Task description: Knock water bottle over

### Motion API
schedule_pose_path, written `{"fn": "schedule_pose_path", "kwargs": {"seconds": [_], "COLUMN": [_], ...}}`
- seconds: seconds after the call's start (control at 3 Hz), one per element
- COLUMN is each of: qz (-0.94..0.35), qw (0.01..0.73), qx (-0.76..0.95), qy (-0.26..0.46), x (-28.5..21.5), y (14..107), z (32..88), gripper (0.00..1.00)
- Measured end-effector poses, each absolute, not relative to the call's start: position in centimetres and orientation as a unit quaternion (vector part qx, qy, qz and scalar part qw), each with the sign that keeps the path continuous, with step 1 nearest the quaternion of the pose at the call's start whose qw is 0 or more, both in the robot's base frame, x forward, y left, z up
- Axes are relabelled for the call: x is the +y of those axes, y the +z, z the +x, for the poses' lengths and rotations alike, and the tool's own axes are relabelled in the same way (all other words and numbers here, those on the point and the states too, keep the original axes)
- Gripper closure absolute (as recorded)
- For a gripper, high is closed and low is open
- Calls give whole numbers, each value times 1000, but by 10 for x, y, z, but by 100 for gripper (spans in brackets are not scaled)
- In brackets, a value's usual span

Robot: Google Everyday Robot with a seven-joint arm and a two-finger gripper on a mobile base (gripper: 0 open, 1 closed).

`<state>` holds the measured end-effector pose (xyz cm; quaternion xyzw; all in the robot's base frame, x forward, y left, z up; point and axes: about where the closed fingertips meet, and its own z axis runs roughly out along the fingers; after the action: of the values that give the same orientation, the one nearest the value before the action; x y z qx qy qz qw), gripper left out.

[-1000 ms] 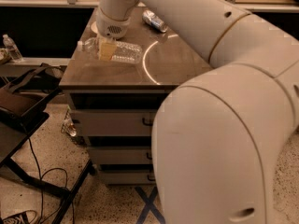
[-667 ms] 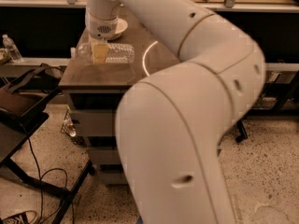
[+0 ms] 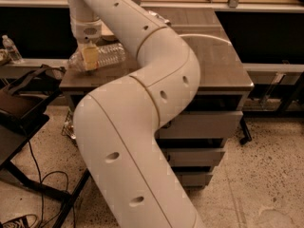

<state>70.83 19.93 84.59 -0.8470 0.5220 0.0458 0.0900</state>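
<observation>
The water bottle (image 3: 110,54), clear and ribbed, lies on its side near the left edge of the brown table top (image 3: 216,65). Its label and cap do not show clearly. My gripper (image 3: 90,57) hangs straight down from the wrist at the top left, right at the bottle and in front of its left half. My big white arm (image 3: 142,127) fills the middle of the view and hides the table's front left part.
A silver-blue can (image 3: 160,18) lies at the back of the table behind my arm. A small clear bottle (image 3: 12,49) stands on a low shelf at far left. Drawers (image 3: 199,127) sit under the table. A dark stand and cables (image 3: 28,175) are on the floor at left.
My gripper has moved left toward the table's left edge, and the lying bottle has shifted left with it. My arm now covers less of the table.
</observation>
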Motion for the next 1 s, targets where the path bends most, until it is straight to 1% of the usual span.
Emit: {"fn": "schedule_pose_path", "kwargs": {"seconds": [0.33, 0.67, 1.0], "qz": [-849, -849, -848], "qw": [85, 85, 98], "qx": [518, 519, 519], "qy": [50, 50, 46], "x": [211, 211, 217], "y": [836, 837, 836], "z": [711, 710, 716], "gripper": [100, 86, 64]}}
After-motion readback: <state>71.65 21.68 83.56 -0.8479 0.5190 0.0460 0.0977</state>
